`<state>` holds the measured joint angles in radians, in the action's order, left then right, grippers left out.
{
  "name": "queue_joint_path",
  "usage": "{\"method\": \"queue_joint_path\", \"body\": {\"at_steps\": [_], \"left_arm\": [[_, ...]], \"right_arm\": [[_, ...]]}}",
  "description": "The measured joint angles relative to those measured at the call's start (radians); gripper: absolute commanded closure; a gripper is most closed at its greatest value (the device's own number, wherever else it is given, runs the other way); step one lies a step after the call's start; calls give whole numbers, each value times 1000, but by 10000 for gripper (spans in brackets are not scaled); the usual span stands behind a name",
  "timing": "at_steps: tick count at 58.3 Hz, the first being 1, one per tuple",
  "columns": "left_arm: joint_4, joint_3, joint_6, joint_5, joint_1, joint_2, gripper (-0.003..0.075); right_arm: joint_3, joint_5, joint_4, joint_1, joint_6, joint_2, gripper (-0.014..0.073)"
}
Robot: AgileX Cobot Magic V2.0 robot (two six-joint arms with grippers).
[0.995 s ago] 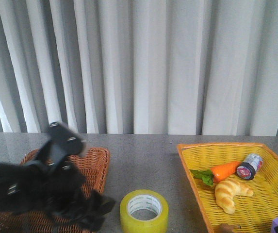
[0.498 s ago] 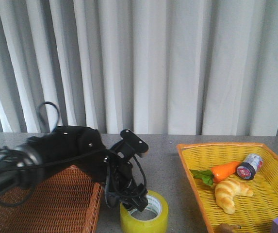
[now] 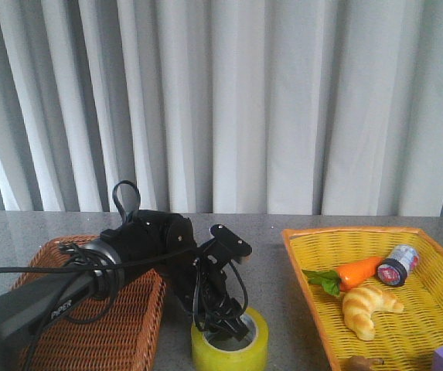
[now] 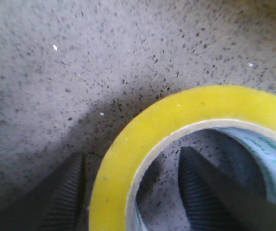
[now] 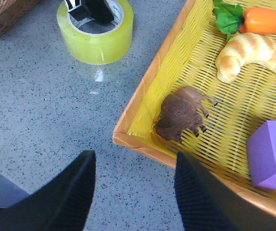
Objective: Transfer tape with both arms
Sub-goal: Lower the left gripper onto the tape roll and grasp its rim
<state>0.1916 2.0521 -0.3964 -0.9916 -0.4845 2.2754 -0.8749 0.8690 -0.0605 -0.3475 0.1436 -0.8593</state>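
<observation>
Left fingers straddling tape wall, tips cropped

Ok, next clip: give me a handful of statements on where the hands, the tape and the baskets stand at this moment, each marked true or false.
1. The left hand straddles the wall of the tape, one finger inside the core, one outside. True.
2. The tape is lifted off the table. False: it sits flat on the grey table.
3. The right hand is shut on the tape. False: it is open, over the table by the yellow basket.
4. A croissant and a carrot lie in the yellow basket. True.
5. The tape lies inside the brown wicker basket. False: it sits beside it.
</observation>
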Motion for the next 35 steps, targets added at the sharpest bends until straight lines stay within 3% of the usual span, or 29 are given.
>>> {"method": "queue_joint_path", "body": {"at_steps": [16, 35], "left_arm": [[-8, 1, 9, -21, 0, 9, 610], [-8, 2, 11, -46, 0, -11, 636]], "right_arm": [[0, 0, 0, 0, 0, 0, 214], [0, 0, 0, 0, 0, 0, 214]]}}
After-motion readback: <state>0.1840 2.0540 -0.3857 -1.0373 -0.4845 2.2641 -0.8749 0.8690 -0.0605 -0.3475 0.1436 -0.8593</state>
